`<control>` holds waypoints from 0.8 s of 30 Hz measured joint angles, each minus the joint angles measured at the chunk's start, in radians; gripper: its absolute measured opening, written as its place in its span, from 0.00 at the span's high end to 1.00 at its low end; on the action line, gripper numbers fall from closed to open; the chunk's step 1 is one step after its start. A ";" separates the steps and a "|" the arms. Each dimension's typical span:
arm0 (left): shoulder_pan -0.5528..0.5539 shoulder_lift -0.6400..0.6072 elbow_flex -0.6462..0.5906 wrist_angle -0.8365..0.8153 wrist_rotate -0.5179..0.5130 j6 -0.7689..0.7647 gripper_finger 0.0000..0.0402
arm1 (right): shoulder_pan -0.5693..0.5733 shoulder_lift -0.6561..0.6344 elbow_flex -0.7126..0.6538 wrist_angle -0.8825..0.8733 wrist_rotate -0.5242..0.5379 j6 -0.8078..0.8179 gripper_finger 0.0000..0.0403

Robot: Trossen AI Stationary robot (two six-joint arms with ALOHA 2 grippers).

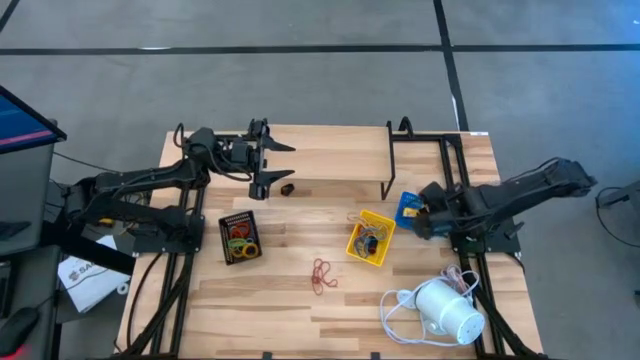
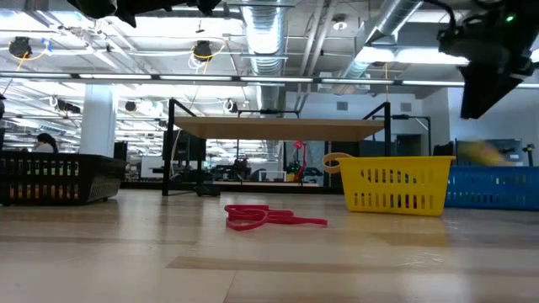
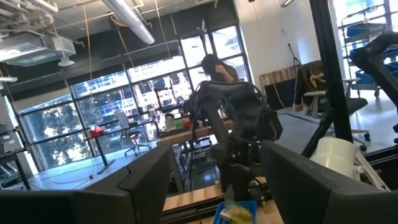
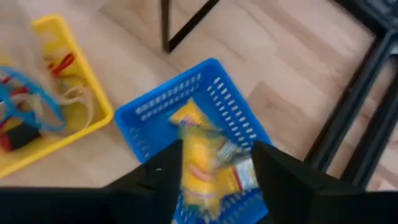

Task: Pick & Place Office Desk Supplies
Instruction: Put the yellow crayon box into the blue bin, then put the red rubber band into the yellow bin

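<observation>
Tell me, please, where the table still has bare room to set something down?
Bare wood lies along the near edge left of the white device, and between the black tray and yellow tray around the red bands. The right side, with the blue tray, is crowded.

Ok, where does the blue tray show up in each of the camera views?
High view: blue tray right of centre, at the right gripper.
Low view: far right, behind the yellow tray.
Left wrist view: bottom centre, far off, under the other arm.
Right wrist view: centre, holding yellow pieces.
Shared landmark: the yellow tray beside it, though not in the left wrist view.
</observation>
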 joint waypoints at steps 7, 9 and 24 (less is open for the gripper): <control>-0.016 -0.004 0.000 -0.016 0.006 -0.017 0.41 | -0.036 0.004 0.017 0.221 0.007 -0.128 0.32; -0.031 -0.009 0.002 -0.033 0.052 -0.058 0.41 | 0.002 -0.015 0.027 0.471 0.006 -0.270 0.30; -0.534 0.420 0.050 -0.482 -0.273 -0.112 0.46 | 0.045 0.213 0.132 0.794 -0.162 -0.580 0.29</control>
